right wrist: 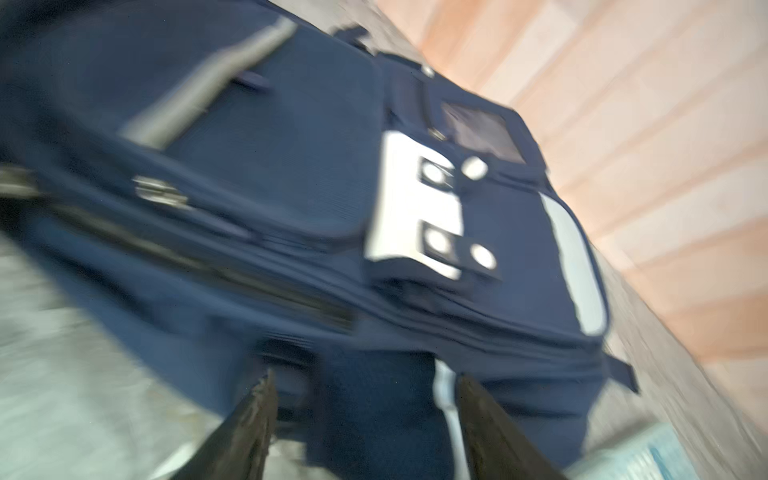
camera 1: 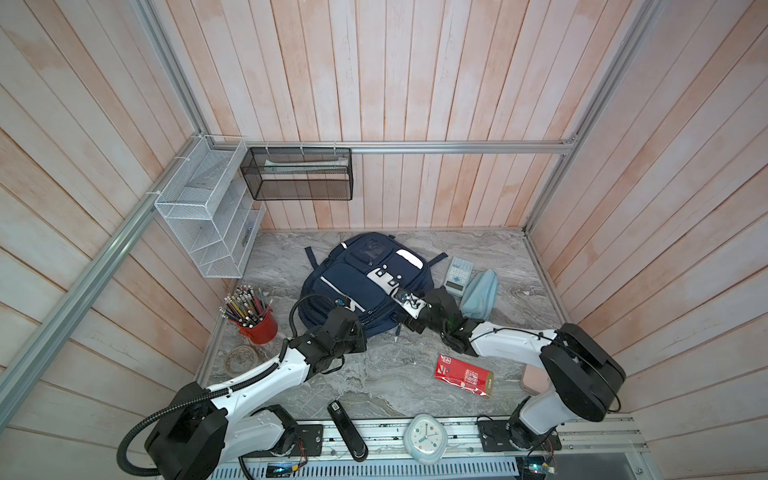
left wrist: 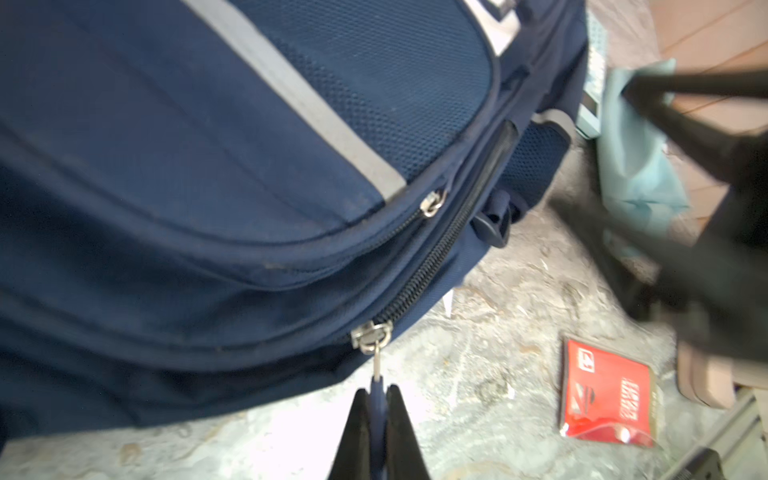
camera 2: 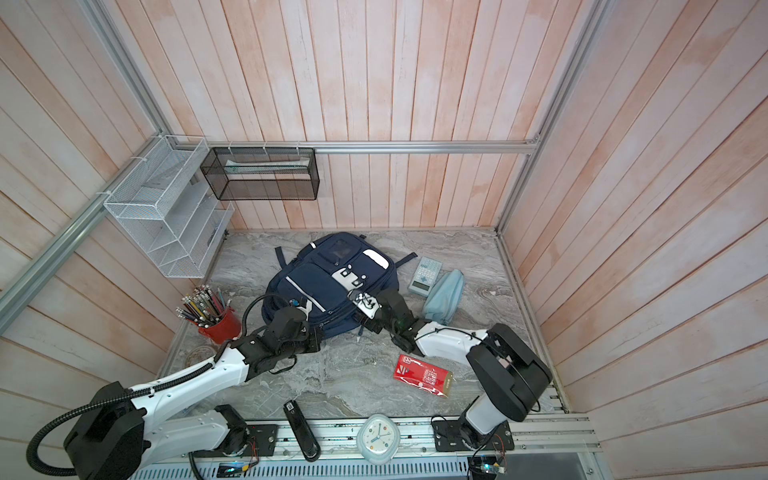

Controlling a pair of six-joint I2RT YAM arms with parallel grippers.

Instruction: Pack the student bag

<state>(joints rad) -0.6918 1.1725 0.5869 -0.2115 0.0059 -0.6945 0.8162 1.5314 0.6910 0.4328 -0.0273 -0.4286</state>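
Left pincer pinching zipper pull at student bag edge; right pincer spread, seemingly straddling bag side.

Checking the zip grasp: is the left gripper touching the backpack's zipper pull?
Touching. The left wrist view shows the left gripper shut on the zipper pull of the student bag, one finger pressed against each side.

Left end effector pinched closed; right end effector jaws apart.
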